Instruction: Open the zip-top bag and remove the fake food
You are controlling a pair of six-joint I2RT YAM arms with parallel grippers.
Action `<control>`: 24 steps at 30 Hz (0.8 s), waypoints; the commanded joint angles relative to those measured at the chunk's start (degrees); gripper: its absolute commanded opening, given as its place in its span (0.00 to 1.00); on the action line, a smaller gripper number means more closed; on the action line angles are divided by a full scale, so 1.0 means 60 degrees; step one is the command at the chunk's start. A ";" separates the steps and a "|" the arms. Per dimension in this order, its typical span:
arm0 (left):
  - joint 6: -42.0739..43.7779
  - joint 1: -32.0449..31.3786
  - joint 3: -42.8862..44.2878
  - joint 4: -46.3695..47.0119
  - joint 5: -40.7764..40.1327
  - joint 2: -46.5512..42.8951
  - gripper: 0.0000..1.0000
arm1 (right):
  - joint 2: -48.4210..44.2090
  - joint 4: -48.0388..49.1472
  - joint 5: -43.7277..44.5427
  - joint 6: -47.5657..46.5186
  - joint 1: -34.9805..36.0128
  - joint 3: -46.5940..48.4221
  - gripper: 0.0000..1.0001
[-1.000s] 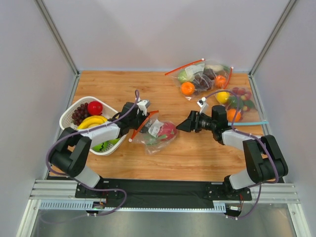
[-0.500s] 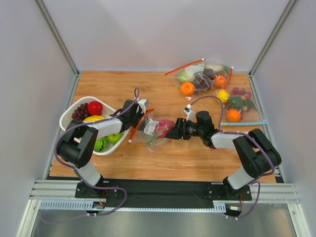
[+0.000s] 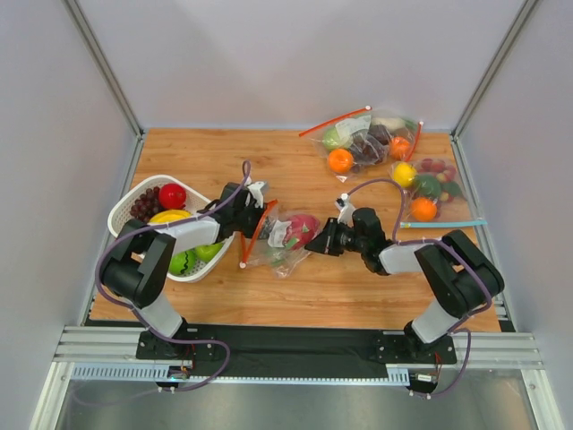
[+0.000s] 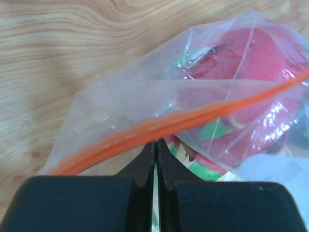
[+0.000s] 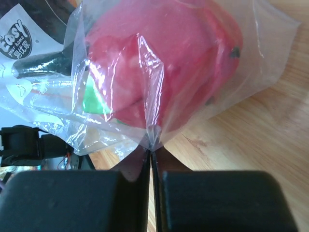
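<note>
The clear zip-top bag (image 3: 285, 240) lies mid-table, its red-orange zip strip (image 3: 258, 227) facing left. Inside shows fake food: a pink fruit with green tips (image 3: 303, 228). My left gripper (image 3: 254, 222) is shut on the bag just under the zip strip (image 4: 183, 121), jaws pressed together (image 4: 155, 143). My right gripper (image 3: 315, 243) is shut on a pinch of the bag's plastic at its right end (image 5: 152, 147), with the pink fruit (image 5: 164, 67) right in front of it. A white label (image 5: 21, 36) shows beyond it.
A white basket (image 3: 123, 213) with grapes, a red fruit, a banana and green apples stands behind the left arm. Two more filled bags lie at the back right: one with a red strip (image 3: 367, 139), one with a teal strip (image 3: 431, 193).
The right gripper, already by the zip-top bag's right end, moved slightly left and down and shut on it. The left gripper closed at the zip strip.
</note>
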 commanded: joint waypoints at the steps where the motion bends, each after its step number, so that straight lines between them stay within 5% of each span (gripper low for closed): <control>1: -0.0187 0.0150 0.0000 0.0267 0.0650 -0.0795 0.00 | -0.1102 -0.0094 0.0972 -0.0611 -0.0003 -0.0082 0.00; 13: -0.0363 0.1058 -0.0292 -0.0158 0.1222 -0.2567 0.00 | -0.2482 -0.2658 0.1691 -0.1828 -0.0983 0.0035 0.00; 24: -0.1154 0.1044 -0.0937 0.1262 0.2058 -0.2131 0.00 | -0.1898 -0.2002 0.0509 -0.1538 -0.1028 0.0152 0.00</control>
